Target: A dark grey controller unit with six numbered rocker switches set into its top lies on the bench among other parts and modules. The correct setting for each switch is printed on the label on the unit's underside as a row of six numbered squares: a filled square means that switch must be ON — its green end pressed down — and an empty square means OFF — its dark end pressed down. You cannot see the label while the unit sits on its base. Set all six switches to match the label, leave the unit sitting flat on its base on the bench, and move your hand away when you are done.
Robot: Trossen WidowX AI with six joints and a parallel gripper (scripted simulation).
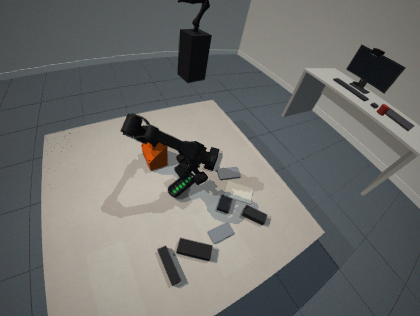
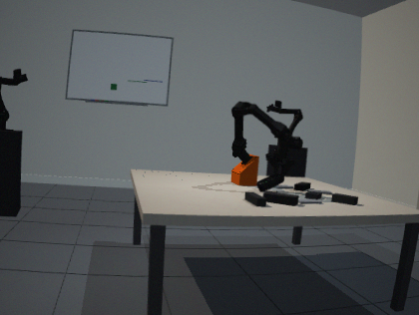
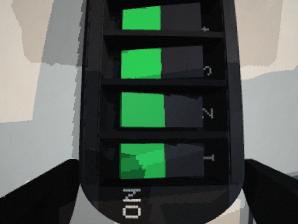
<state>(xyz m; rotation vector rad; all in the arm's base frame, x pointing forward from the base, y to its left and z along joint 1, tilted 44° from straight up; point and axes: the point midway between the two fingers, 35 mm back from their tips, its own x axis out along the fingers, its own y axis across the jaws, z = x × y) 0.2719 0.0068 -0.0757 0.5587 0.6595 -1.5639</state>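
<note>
The dark grey controller unit is off the bench and tilted, its far end lower. My gripper is shut on it, one finger on each long side near the switch 1 end. The wrist view shows switches 1, 2, 3 and 4, green halves on the side marked ON. The green halves of 1 and 2 look slightly wider than those of 3 and 4; I cannot tell which ends are pressed. The last two switches are outside the wrist view. The underside label is hidden.
The orange wedge stands at the arm's base. Dark blocks, grey plates and a pale plate lie on the bench.
</note>
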